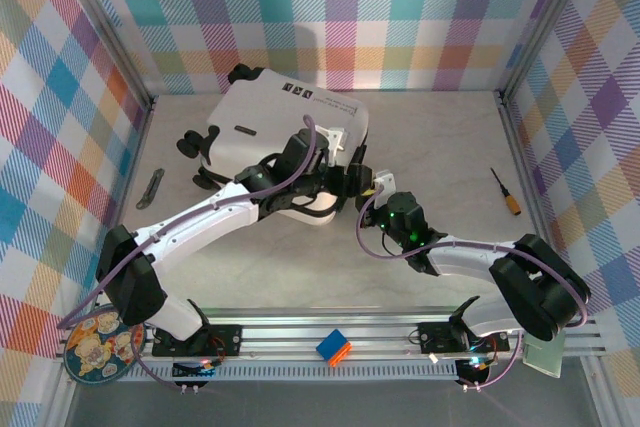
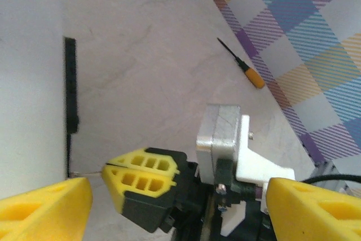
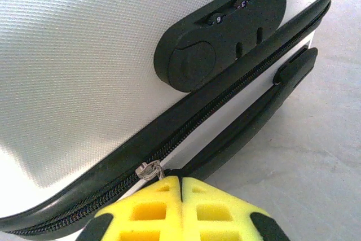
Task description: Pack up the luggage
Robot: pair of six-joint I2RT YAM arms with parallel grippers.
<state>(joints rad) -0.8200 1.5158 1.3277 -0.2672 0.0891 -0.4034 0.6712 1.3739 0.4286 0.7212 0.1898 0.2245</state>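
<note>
Top external view showed one suitcase (image 1: 270,112) lying flat and closed at the middle back of the table (image 1: 300,267), with both arms reaching to its near edge. Right wrist view showed the right gripper (image 3: 180,190) with its pads pressed together on the single zipper pull (image 3: 148,169), just below the one combination lock (image 3: 220,32) and beside the one side handle (image 3: 254,111). Left wrist view showed the left gripper (image 2: 177,190) spread wide and holding nothing, just beside the suitcase wall. The step in hand was judged to be working the zipper along the black seam, with the shell already shut. The next move would call for a steady pull along the line of the seam, following the rounded corner without twisting the pull free, and probably for the free gripper to brace the shell against sliding. Which part of the seam was already fastened could not be told. Counted: one suitcase, two grippers, one screwdriver (image 1: 505,192) well apart at the right, one blue and orange block (image 1: 333,347) and one round printed plate (image 1: 100,347) at the near edge.
</note>
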